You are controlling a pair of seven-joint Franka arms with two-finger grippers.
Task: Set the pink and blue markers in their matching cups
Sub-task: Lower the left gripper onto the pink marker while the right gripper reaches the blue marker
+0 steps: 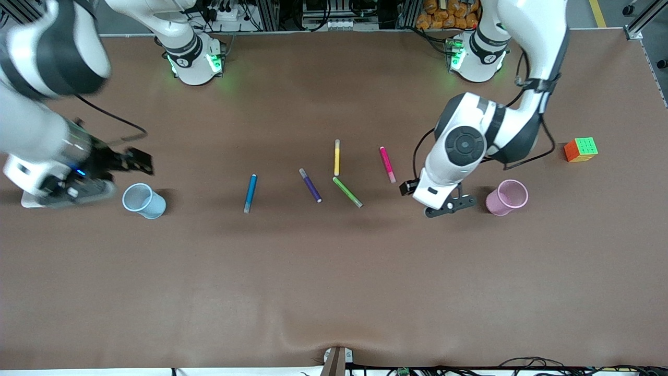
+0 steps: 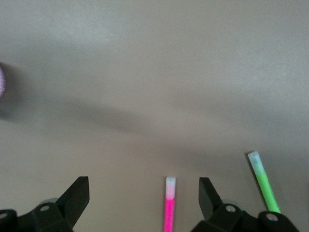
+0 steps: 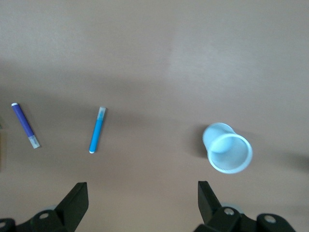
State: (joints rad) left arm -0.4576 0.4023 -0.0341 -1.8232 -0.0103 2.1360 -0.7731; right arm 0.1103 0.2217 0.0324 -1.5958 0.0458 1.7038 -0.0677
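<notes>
The pink marker (image 1: 387, 164) lies flat on the brown table, and the blue marker (image 1: 250, 193) lies flat farther toward the right arm's end. The pale pink cup (image 1: 506, 197) stands upright at the left arm's end. The light blue cup (image 1: 144, 200) stands upright at the right arm's end. My left gripper (image 1: 449, 204) is open and empty, over the table between the pink marker and the pink cup. In the left wrist view (image 2: 144, 193) the pink marker's pale end (image 2: 169, 205) shows between the fingers. My right gripper (image 1: 138, 162) is open and empty above the table beside the blue cup (image 3: 227, 147). The blue marker (image 3: 97, 130) shows in the right wrist view, apart from the gripper (image 3: 142, 193).
A purple pen (image 1: 310, 185), a yellow pen (image 1: 337, 157) and a green pen (image 1: 347, 191) lie between the two markers. A Rubik's cube (image 1: 581, 149) sits past the pink cup at the left arm's end. The green pen (image 2: 263, 183) lies beside the pink marker.
</notes>
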